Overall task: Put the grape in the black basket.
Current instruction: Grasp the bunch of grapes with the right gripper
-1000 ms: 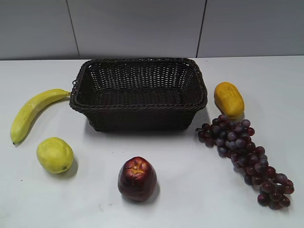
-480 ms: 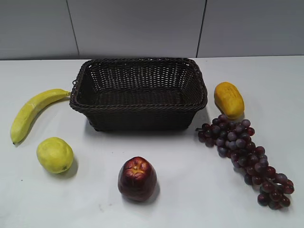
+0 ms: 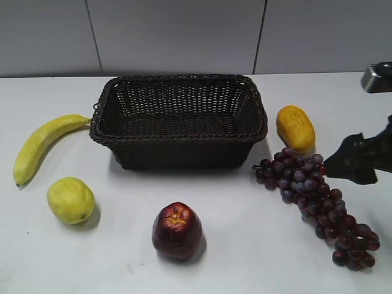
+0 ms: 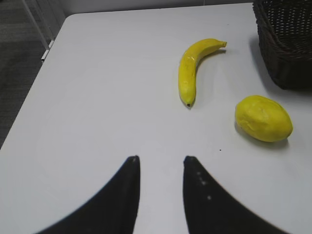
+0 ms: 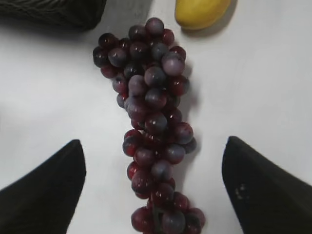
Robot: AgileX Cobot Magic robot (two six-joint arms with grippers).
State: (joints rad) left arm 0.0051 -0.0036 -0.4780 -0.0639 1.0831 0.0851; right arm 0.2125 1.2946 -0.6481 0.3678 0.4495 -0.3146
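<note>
So right now it's the approach step: the right gripper (image 5: 151, 185) hangs over the grape (image 5: 151, 122) with its jaws spread wide, one finger either side of the bunch, nothing held yet. The grape lies on the table (image 3: 245, 245) to the right of the black basket (image 3: 179, 119), just near of a yellow-orange fruit (image 3: 294, 127). The left gripper (image 4: 161, 195) is parked over bare table on the far left, jaws a bit apart and empty. I'd guess the next move calls for dropping down and closing around the thick middle, then lifting left over the rim.
</note>
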